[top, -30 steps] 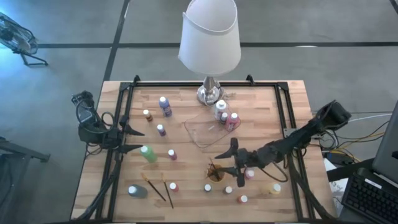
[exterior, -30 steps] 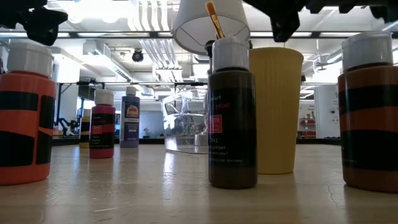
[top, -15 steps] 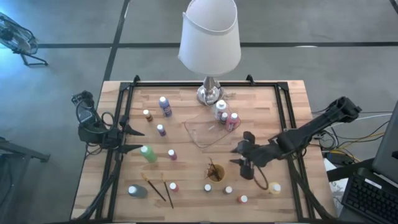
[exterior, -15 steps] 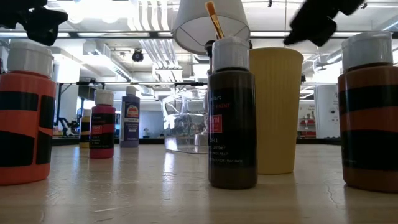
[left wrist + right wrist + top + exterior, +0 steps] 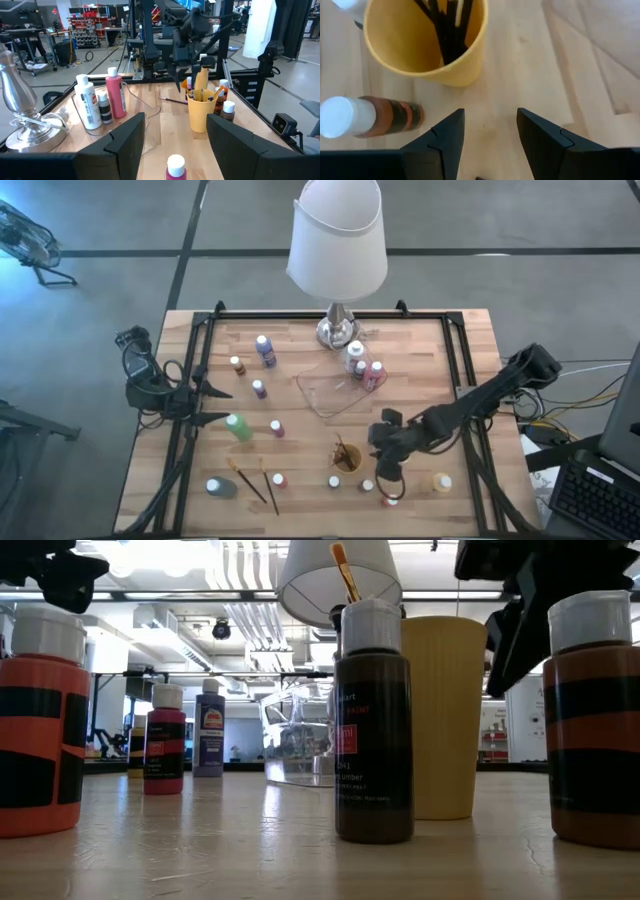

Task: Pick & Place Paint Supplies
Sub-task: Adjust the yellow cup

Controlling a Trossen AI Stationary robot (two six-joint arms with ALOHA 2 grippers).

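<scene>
Right tool [image 5: 387, 472]: jaws apart, holding nothing, just beside the cup [image 5: 347, 458].
Left tool [image 5: 222, 404]: wide, empty, far from cup.
Bottles [image 5: 333, 482]: standing around cup.
Brushes [image 5: 445, 30]: inside cup.

Small white-capped paint bottles [image 5: 258, 388] are standing upright, scattered across the wooden table [image 5: 300, 500]. A green bottle [image 5: 238, 426] and a grey one [image 5: 220, 487] are standing upright near the left edge. Two dark-handled brushes [image 5: 255, 486] are lying flat by the front edge.
</scene>
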